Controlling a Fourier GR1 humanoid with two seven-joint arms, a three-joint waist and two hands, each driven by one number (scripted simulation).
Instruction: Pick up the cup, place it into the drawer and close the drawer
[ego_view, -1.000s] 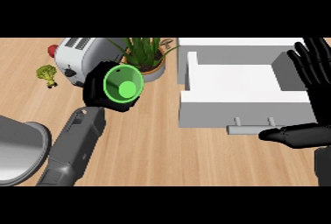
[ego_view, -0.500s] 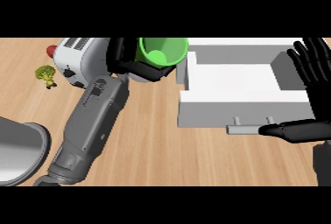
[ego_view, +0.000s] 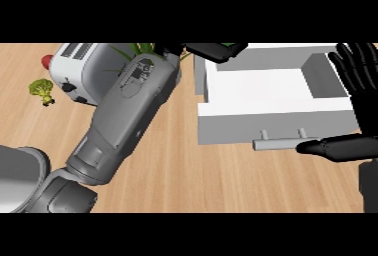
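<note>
We see our left hand (ego_view: 212, 50) at the top of the view, at the far-left corner of the open drawer (ego_view: 273, 117). Its dark fingers are curled round the cup (ego_view: 235, 46), of which only a sliver of green shows at the upper edge, above the drawer's back-left rim. The grey left forearm (ego_view: 122, 117) runs diagonally from the lower left up to that hand, crossing in front of the toaster (ego_view: 81, 67) and hiding most of the potted plant (ego_view: 144, 48), whose leaves peek out beside the wrist.

Our right hand (ego_view: 359, 80) stands at the right edge with its fingers straight and upright, holding nothing; its thumb (ego_view: 336, 147) points left, its tip just beside the drawer's handle (ego_view: 277, 144).

The drawer is pulled out, its white inside bare where we can see it. On the wooden counter (ego_view: 184, 175) to the far left lies a piece of broccoli (ego_view: 42, 90), near the toaster. A grey rounded shape (ego_view: 18, 170) sits at the lower left edge.
</note>
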